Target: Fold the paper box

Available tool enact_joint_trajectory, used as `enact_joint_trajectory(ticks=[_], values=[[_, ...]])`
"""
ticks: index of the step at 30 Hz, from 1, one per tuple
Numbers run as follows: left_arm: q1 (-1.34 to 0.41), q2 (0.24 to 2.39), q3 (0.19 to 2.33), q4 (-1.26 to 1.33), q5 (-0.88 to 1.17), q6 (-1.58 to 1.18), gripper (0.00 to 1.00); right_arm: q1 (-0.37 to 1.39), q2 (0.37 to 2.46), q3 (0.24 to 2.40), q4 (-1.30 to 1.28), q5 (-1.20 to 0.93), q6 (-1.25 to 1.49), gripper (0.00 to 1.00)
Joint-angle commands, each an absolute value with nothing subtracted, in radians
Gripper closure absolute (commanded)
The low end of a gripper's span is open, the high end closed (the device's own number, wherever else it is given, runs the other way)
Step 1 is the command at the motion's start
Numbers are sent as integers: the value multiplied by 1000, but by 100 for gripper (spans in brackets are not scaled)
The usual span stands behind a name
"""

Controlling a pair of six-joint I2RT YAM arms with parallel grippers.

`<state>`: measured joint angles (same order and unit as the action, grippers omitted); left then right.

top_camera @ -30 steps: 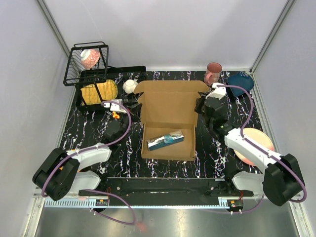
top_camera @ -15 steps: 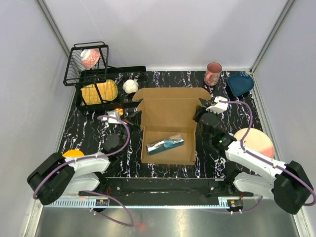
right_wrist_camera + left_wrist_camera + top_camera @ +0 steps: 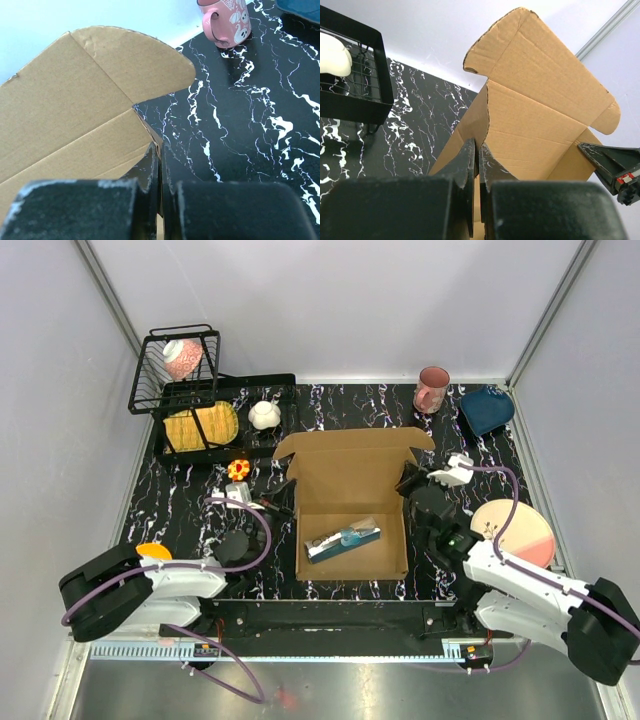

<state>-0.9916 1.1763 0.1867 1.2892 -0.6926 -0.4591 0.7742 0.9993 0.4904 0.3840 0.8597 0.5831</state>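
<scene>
The paper box [image 3: 350,485] is an open brown cardboard box in the middle of the black marble table, its lid standing up at the back. A blue and white packet [image 3: 342,539] lies inside it. My left gripper [image 3: 283,508] is shut on the lid's left side flap; in the left wrist view its gripper [image 3: 478,150] pinches the cardboard edge [image 3: 485,115]. My right gripper [image 3: 408,483] is shut on the lid's right side flap; in the right wrist view its gripper [image 3: 160,152] clamps the flap's edge [image 3: 145,122].
A black wire rack [image 3: 178,368] with a yellow item and a white pot [image 3: 264,415] stands at the back left. A pink mug [image 3: 432,389] and a blue dish [image 3: 487,408] stand at the back right, a pink plate [image 3: 520,530] at right, an orange object [image 3: 152,551] at left.
Both grippers have pulled the box toward the near edge and slightly right. The lid tilts more upright.
</scene>
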Motion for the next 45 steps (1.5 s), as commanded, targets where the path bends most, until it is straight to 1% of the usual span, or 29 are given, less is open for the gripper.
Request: enact_joint_trajectory(ticks=[1,8,15,20,24,26,27,29,30,31,34,37,41,45], values=[[-1077,1230,164,1453,-647,-492,100,825,999,399,245,827,670,100],[-1157,1281,134,1509,-704,-494,100,856,904,310,170,831,724,100],[-1236,1289,98,1516,-758,-480,100,888,779,253,22,822,782,100],[-1261,1229,38,1490,-810,-474,100,911,790,290,-55,821,810,100],[-1279,1113,12,1350,-836,-479,99,940,799,310,-119,824,863,99],[-1281,1072,5,1298,-847,-494,98,956,782,321,-144,821,870,93],[-1284,1040,3,1257,-851,-495,98,957,773,324,-165,810,870,85],[-1285,1013,3,1229,-865,-494,98,960,736,342,-217,796,865,73],[-1285,987,-24,1200,-868,-492,98,962,721,351,-241,789,874,66],[-1285,974,-22,1181,-870,-488,98,962,685,359,-262,787,876,63],[-1289,939,-18,1108,-873,-480,98,962,612,385,-342,775,881,56],[-1293,919,-25,1066,-876,-485,97,963,542,411,-419,753,879,51],[-1307,916,-38,1039,-890,-499,97,963,471,445,-500,713,858,46],[-1341,934,-58,1029,-925,-491,98,963,399,474,-552,652,833,44]])
